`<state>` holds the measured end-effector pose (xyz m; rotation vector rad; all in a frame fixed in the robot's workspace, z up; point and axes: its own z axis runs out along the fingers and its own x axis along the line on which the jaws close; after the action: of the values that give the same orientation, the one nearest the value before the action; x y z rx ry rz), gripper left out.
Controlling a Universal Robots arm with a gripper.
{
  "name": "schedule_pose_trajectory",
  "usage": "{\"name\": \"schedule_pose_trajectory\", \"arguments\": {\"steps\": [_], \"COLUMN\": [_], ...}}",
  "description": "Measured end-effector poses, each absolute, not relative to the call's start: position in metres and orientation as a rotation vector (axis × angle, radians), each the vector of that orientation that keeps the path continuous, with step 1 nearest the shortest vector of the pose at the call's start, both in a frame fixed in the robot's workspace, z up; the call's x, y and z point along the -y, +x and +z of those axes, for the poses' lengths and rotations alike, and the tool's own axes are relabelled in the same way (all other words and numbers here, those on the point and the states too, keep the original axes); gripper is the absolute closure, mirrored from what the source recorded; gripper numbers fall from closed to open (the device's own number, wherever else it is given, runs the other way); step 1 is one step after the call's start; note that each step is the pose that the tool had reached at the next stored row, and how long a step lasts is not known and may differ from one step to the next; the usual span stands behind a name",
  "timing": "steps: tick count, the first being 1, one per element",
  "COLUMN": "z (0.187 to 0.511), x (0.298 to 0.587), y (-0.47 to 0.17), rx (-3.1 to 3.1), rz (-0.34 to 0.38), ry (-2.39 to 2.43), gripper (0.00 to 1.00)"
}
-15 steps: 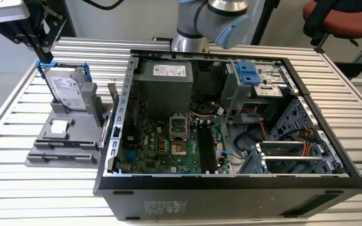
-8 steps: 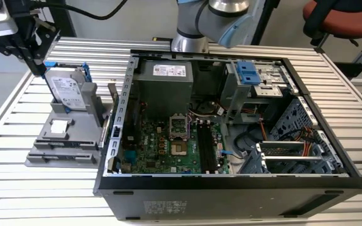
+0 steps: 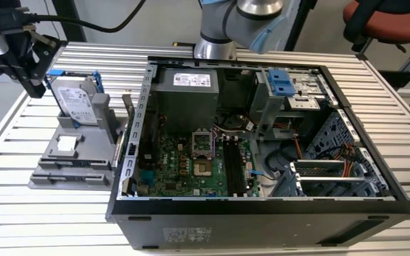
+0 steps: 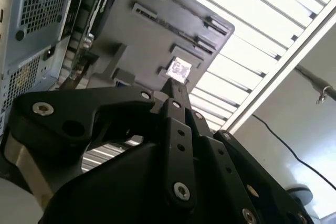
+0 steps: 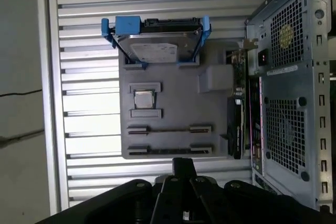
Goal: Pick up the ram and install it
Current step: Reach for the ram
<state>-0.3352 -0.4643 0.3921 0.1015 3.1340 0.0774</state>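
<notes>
Exterior view's got the gripper [image 3: 34, 90] hanging just beside the hard drive [image 3: 73, 101] near the grey tray [image 3: 48, 181], fingers pinched together on nothing, ram [image 3: 75, 162] sitting in a tray slot.

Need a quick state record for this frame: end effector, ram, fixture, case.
PC case: lying flat, side open
fixture: grey, on slatted table beside the PC case; also holds hard drive and CPU
ram: edge-up in a fixture slot, not gripped
end effector: shut, empty, raised near the fixture
motherboard slots: look empty
</notes>
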Motion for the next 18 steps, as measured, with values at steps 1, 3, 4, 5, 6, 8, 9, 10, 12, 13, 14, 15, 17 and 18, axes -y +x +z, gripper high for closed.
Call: {"name": "schedule_pose_trajectory", "arguments": {"steps": [1,3,4,5,6,8,9,10,12,13,14,15,17,18], "z": [0.392,0.391,0.391,0.391,0.39,0.39,0.39,0.389,0.389,0.389,0.389,0.389,0.389,0.389], "x": [0.466,0.472,0.475,0.477,0.479,0.484,0.486,0.487,0.488,0.488,0.488,0.488,0.488,0.488], "y": [-0.335,-0.335,-0.335,-0.335,-0.335,-0.334,-0.334,-0.334,-0.334,-0.334,-0.334,-0.334,-0.334,-0.334], "rx": [-3.135,-3.137,-3.139,-3.14,-3.141,-3.143,-3.145,-3.147,-3.149,-3.149,-3.149,-3.149,-3.149,-3.149], "rz": [0.077,0.078,0.079,0.078,0.079,0.078,0.079,0.079,0.078,0.078,0.078,0.078,0.078,0.078], "ry": [0.098,0.098,0.098,0.098,0.098,0.098,0.098,0.098,0.099,0.099,0.099,0.099,0.099,0.099], "gripper": [1.0,1.0,1.0,1.0,1.0,1.0,1.0,1.0,1.0,1.0,1.0,1.0,1.0,1.0]}}
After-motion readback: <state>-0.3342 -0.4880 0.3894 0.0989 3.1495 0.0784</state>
